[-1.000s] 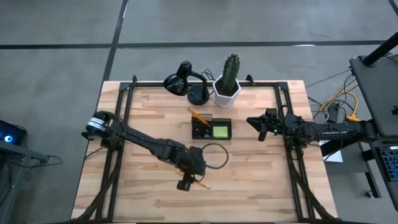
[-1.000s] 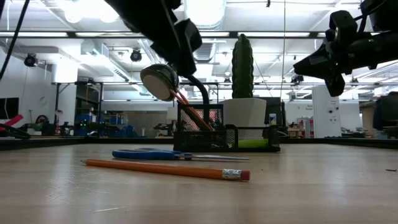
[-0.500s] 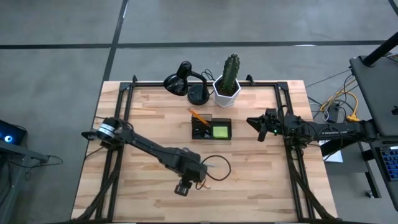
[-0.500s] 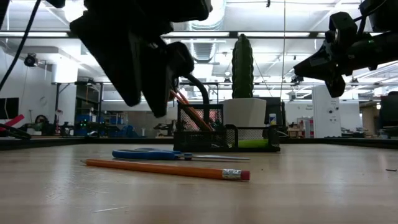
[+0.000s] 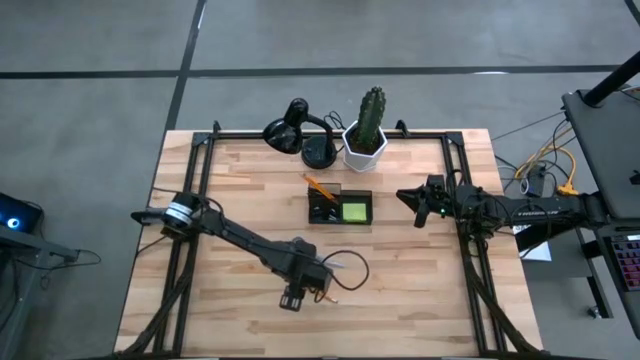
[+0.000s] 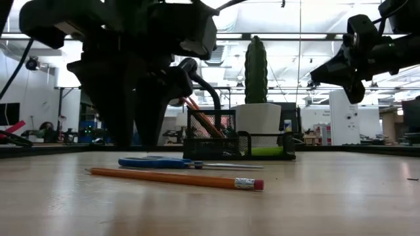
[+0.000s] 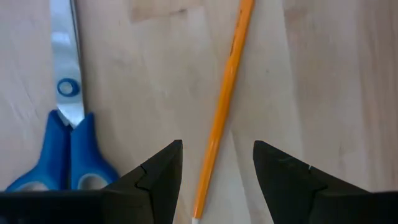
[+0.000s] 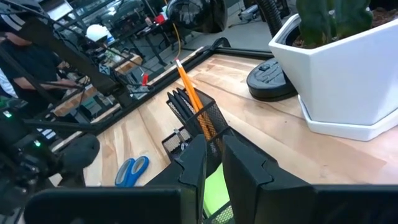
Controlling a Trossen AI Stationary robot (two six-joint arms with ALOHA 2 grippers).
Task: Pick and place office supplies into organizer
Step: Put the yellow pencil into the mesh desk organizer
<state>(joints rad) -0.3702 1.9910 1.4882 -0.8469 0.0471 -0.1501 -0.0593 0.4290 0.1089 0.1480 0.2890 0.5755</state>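
High view, risk: The left gripper (image 5: 300,292) sits low over the front-centre of the table (image 5: 230,190), on top of the loose pencil and scissors. If it closes off-centre, a finger could likely roll the pencil away or nudge the scissors lying just beside it.
High view, arm pose: The left arm stretches from the table's left edge diagonally toward the front-centre, wrist bent down. The right gripper (image 5: 408,197) waits raised near the right edge, pointing toward the organizer (image 5: 339,206).
High view, task things: The organizer stands at mid-table in front of the cactus pot (image 5: 365,143) and the lamp (image 5: 300,128), with a green sticky-note pad (image 5: 354,211) and an orange pencil in it.

Low view, risk: The pencil (image 6: 176,178) lies flat on the wood, so the fingers must reach right down to the surface; coming in too high would probably miss it.
Low view, task things: The scissors (image 6: 187,163) lie just behind the pencil, the organizer farther back.

Left wrist view, tool: The left fingers (image 7: 155,177) stand apart, empty, straddling the pencil's near end.
Left wrist view, risk: The scissors' blue handles are close to one finger and could be caught.

Right wrist view, tool: The right fingers (image 8: 249,165) are nearly together, holding nothing.
Right wrist view, task things: The organizer's pencil leans out of its mesh compartment.
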